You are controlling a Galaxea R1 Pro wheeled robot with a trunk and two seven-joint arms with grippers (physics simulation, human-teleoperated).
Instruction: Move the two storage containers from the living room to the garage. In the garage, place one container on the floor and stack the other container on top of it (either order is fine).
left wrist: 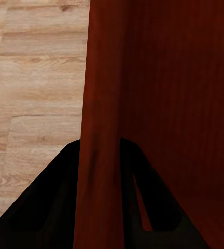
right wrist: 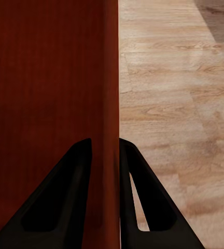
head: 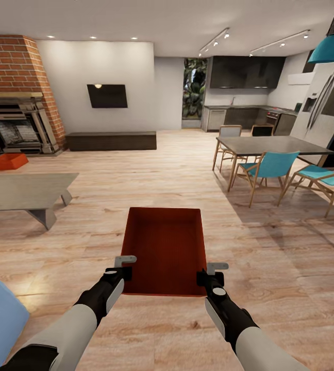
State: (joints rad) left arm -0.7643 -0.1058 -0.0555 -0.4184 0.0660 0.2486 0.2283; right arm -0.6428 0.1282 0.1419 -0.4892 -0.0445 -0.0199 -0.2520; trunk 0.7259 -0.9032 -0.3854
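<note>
Two storage containers: one (head: 164,250) at lower centre, one (head: 9,161) at far left by the fireplace (head: 17,126). Left tool (head: 124,269) and right tool (head: 209,274) each clamp the near container's side walls. Its near rim is partly hidden behind them.

Bright even render, small ceiling spotlights (head: 92,37) and track lights (head: 214,40) glowing above, soft shadow under dining table (head: 270,145) on wood floor (head: 270,247), wrist views sharp, container wall (left wrist: 99,124) dark between black fingers (right wrist: 70,202)

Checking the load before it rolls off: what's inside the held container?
The held container looks empty: bare red-orange floor and walls. The left gripper and right gripper clamp its side walls; just inside the near wall is hidden.
</note>
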